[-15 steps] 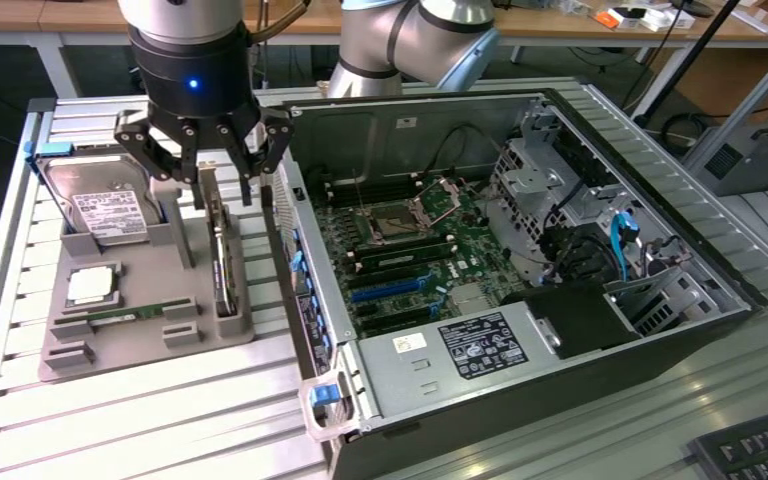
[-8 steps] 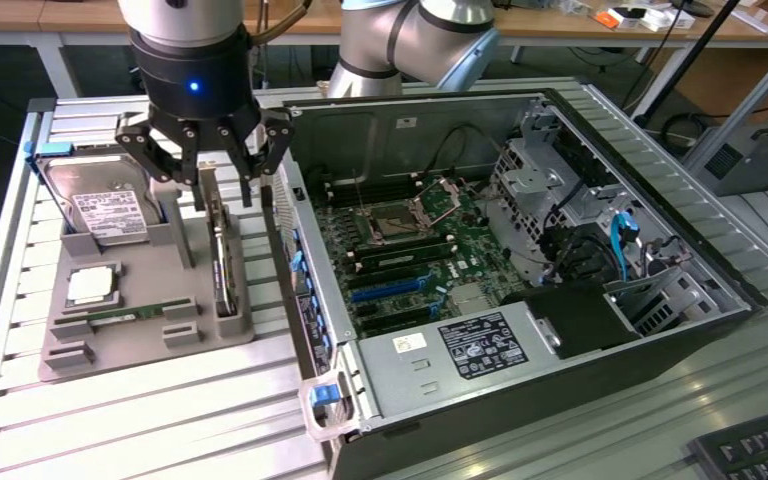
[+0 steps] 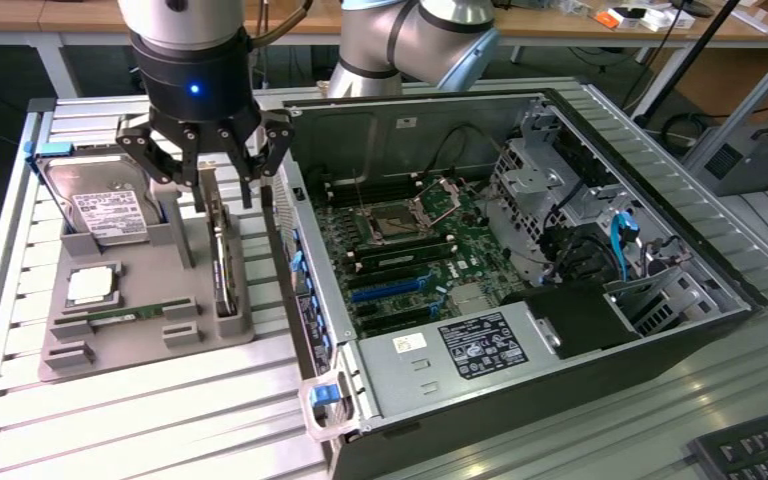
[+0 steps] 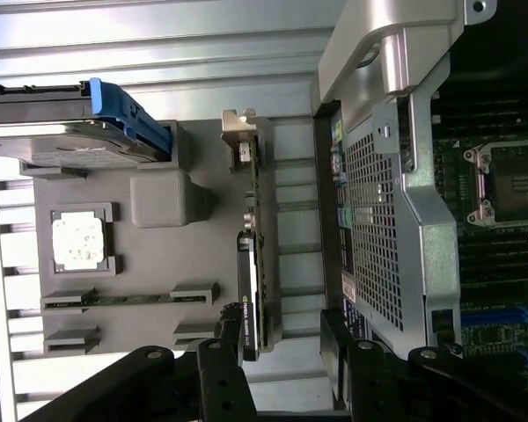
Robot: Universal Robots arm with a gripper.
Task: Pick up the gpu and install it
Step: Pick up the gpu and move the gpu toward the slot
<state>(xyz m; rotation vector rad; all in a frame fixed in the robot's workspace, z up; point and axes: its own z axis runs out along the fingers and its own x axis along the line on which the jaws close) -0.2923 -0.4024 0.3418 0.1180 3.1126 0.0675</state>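
In the exterior view you find the gripper (image 3: 221, 185) spread wide with nothing in its grasp, hanging just above the upper end of the gpu (image 3: 224, 265); the card stands on edge in a slot of the grey tray (image 3: 137, 350), just beside the open computer case (image 3: 518, 250); a hard drive (image 3: 107, 210) stands on the tray toward the exterior view's left. In the wrist view the gpu (image 4: 257, 264) sits between the black fingers (image 4: 224, 369), closer to one of them; its silver bracket (image 4: 238, 132) is at the end away from the gripper (image 4: 277, 343); a processor (image 4: 77, 240) lies in the tray (image 4: 150, 255).
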